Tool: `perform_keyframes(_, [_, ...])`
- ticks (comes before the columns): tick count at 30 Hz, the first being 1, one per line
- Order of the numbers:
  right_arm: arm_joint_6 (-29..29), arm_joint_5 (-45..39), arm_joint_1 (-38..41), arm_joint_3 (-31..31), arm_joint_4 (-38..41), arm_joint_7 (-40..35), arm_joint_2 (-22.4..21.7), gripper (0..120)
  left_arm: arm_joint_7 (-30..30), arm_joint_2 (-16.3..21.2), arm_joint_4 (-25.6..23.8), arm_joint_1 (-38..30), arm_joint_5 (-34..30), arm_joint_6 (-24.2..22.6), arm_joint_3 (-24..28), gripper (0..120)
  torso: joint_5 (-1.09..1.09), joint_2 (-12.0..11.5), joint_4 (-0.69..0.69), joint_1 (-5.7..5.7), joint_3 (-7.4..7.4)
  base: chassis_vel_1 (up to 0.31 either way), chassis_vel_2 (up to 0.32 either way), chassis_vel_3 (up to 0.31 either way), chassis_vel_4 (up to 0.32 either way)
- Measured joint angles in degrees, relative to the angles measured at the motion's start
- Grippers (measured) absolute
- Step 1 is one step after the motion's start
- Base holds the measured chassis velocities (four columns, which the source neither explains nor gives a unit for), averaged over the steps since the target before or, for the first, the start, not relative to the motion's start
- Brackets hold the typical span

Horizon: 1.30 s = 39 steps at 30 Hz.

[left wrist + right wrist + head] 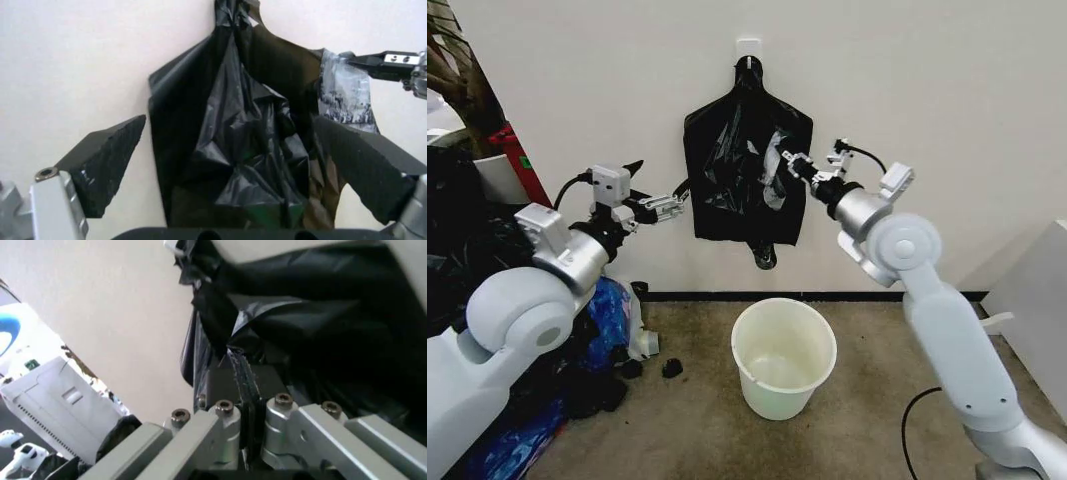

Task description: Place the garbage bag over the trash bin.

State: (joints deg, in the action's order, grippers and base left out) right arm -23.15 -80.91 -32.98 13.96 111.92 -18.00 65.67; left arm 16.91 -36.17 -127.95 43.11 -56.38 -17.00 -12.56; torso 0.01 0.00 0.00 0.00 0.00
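The garbage bag (737,170) hangs flat against the wall from a white hook (748,46). Its long axis runs straight up and down, with the gathered neck at the top and a small tail at the bottom. The trash bin (784,358) stands upright on the floor below the bag, its mouth open upward and nothing over it. The floor around the bin is free on the front and right sides.

The right gripper (779,153) reaches the upper right edge of the bag, and its jaws are pressed together on a fold of the plastic. The left gripper (679,192) is just beside the bag's left edge, jaws spread wide. A heap of black and blue bags (547,390) lies at the left.
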Motion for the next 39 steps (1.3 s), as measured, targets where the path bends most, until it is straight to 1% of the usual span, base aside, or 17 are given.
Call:
perform_keyframes(1, [0.0,0.0,0.0,0.0,0.0,0.0,0.0,0,0.0,0.0,0.0,0.0,0.0,0.0,0.0,100,0.0,0.0,0.0,0.0,0.0,0.0,0.0,0.0,0.0])
perform_keyframes(2, [0.05,-0.23,-0.28,0.9,0.22,0.16,-0.24,0,1.83,-0.99,0.98,-4.06,-1.28,-0.95,4.47,100,0.01,0.0,0.01,0.0,0.0,0.0,0.0,0.0,0.0])
perform_keyframes(3, [0.05,-0.23,-0.28,0.9,0.22,0.16,-0.24,0,1.83,-0.99,0.98,-4.06,-1.28,-0.95,4.47,100,0.01,0.0,0.01,0.0,0.0,0.0,0.0,0.0,0.0])
perform_keyframes(7, [0.14,-0.68,-1.0,2.54,0.54,0.7,-0.77,0,5.04,-3.93,4.67,-12.75,-1.92,-2.7,12.87,100,0.0,0.0,-0.01,0.0,0.0,0.0,0.0,0.0,0.0])
perform_keyframes(8, [0.14,-0.68,-1.0,2.54,0.54,0.7,-0.77,0,5.04,-3.93,4.67,-12.75,-1.92,-2.7,12.87,100,0.0,0.0,-0.01,0.0,0.0,0.0,0.0,0.0,0.0])
perform_keyframes(13, [0.17,-0.91,-1.82,3.86,0.94,1.15,-1.3,0,8.76,-8.01,8.88,-21.97,-2.14,-6.28,19.89,100,0.0,0.0,0.0,0.0,0.01,0.0,0.0,0.0,0.0])
perform_keyframes(15, [0.17,-0.91,-1.82,3.86,0.94,1.15,-1.3,0,8.76,-8.01,8.88,-21.97,-2.14,-6.28,19.89,100,0.0,0.0,0.0,0.0,0.01,0.0,0.0,0.0,0.0])
perform_keyframes(16, [0.27,-0.94,-2.36,4.49,1.28,1.23,-1.65,0,10.56,-9.88,10.52,-25.61,-2.42,-7.59,22.65,100,0.02,0.0,-0.01,0.0,0.0,0.0,0.0,0.0,0.0])
perform_keyframes(17, [0.28,-0.94,-2.44,4.56,1.32,1.23,-1.68,0,10.73,-10.12,10.69,-26.02,-2.44,-7.71,23.03,100,0.01,0.0,-0.02,0.0,0.01,0.0,0.0,0.0,0.0])
perform_keyframes(18, [0.32,-0.94,-2.72,4.76,1.49,1.24,-1.78,0,11.35,-11.2,11.42,-27.86,-2.54,-8.14,24.85,100,0.01,0.0,-0.02,0.0,0.01,0.0,0.0,0.0,0.0])
perform_keyframes(20, [0.32,-0.94,-2.72,4.76,1.49,1.24,-1.78,0,11.35,-11.2,11.42,-27.86,-2.54,-8.14,24.85,100,0.01,0.0,-0.02,0.0,0.01,0.0,0.0,0.0,0.0])
perform_keyframes(21, [0.37,-0.94,-3.01,4.89,1.69,1.27,-1.79,0,13.21,-12.78,12.66,-30.39,-2.58,-8.72,27.83,100,0.01,0.0,0.0,0.0,0.0,0.0,0.0,0.0,0.0])
perform_keyframes(24, [0.41,-0.91,-3.23,4.85,1.84,1.27,-1.5,0,17.36,-15.45,14.58,-33.4,-2.81,-10.61,31.2,100,0.01,0.0,0.01,0.0,0.0,0.0,0.0,0.0,0.0])
perform_keyframes(25, [0.41,-0.91,-3.23,4.85,1.84,1.27,-1.5,0,17.36,-15.45,14.58,-33.4,-2.81,-10.61,31.2,100,0.01,0.0,0.01,0.0,0.0,0.0,0.0,0.0,0.0])
perform_keyframes(28, [0.43,-0.85,-3.76,4.72,2.19,1.28,-1.33,0,20.72,-18.17,16.12,-35.67,-2.87,-12.02,34.0,100,0.01,0.0,0.0,0.0,0.0,0.0,0.0,0.0,0.0])
perform_keyframes(32, [0.48,-0.84,-4.53,4.61,2.78,1.28,-1.41,0,23.59,-20.67,17.55,-37.77,-2.77,-13.15,36.05,100,0.01,0.0,0.0,0.0,0.0,0.0,0.0,0.0,0.0])
perform_keyframes(39, [0.55,-0.91,-5.15,4.65,3.48,1.29,-1.65,0,27.62,-22.35,19.06,-39.23,-2.75,-15.04,36.95,100,0.01,0.0,0.0,0.0,0.0,0.0,0.0,0.0,0.0])
